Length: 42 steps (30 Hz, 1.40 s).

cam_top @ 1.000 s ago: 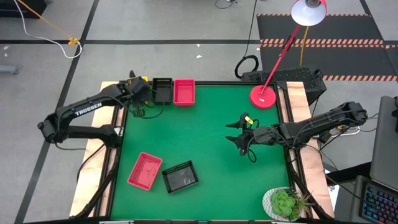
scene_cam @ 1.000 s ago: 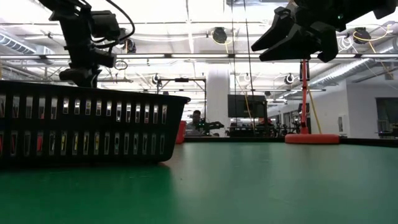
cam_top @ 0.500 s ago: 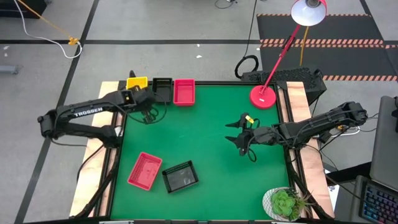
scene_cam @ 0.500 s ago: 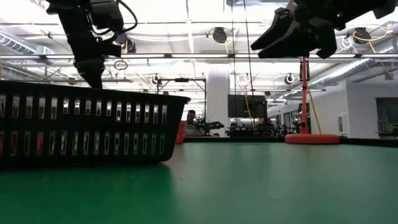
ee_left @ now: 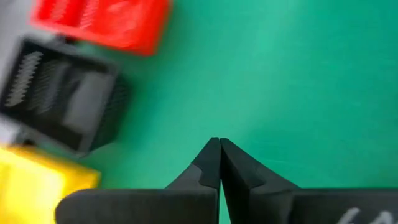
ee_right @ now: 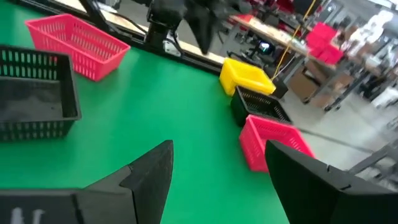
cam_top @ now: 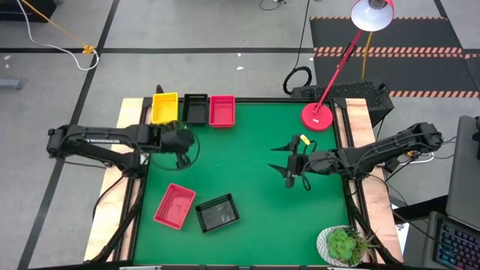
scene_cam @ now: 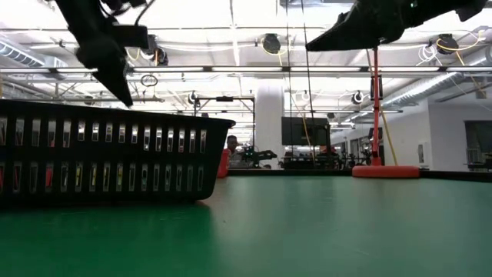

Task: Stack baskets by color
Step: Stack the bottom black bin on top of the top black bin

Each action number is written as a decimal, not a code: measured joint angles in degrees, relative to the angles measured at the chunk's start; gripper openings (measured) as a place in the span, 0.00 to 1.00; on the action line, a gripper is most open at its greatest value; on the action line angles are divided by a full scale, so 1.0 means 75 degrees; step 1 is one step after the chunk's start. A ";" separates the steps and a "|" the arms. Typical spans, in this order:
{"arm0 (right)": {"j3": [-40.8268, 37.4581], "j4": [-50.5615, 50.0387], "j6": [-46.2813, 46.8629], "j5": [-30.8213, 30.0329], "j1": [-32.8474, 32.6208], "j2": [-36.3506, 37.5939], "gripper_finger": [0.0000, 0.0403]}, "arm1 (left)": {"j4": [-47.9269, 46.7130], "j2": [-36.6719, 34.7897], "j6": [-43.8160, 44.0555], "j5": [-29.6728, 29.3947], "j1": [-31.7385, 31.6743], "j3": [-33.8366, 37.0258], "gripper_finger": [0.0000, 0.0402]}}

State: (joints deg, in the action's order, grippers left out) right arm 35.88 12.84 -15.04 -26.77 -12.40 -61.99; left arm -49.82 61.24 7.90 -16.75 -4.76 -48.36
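Three baskets stand in a row at the table's far edge: yellow, black and pink-red. Near the front left a second pink-red basket and a second black one rest side by side on the green mat; that black one fills the left of the low view. My left gripper hovers shut over the mat's left side, between the two groups, with nothing in it. My right gripper hangs open above the mat right of the middle, empty.
A red lamp stands with its round base on the far right of the mat. A potted plant sits at the near right corner. The middle of the green mat lies bare between the two grippers.
My left gripper has swung from over the yellow basket at the far left corner toward the near edge and out over the mat, rolling as it went, and its fingers have shut. The yellow basket now shows uncovered. My right gripper has stayed in place and rolled a little.
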 joint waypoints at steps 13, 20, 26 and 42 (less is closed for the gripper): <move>0.0003 -0.0140 0.0631 0.0593 -0.0059 -0.0068 0.62 | 0.0074 -0.0109 0.2447 0.0460 0.3543 0.0000 0.02; 0.0003 -0.0161 0.0599 0.0610 -0.0062 -0.0068 0.62 | 0.1939 0.0419 0.2407 0.0237 0.5031 -0.0003 0.05; 0.0003 -0.0397 0.0662 0.0993 -0.0062 -0.0067 0.62 | 0.3102 0.1548 0.1627 0.0833 0.5531 -0.0009 0.13; 0.0003 -0.0666 0.0601 0.1011 -0.0508 -0.0067 0.62 | 0.1355 0.3983 -0.1043 0.1198 0.5753 -0.2272 0.21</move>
State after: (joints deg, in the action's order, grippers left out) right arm 35.90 7.84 -10.53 -19.19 -16.21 -62.49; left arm -39.66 91.11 0.07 -7.76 38.39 -65.40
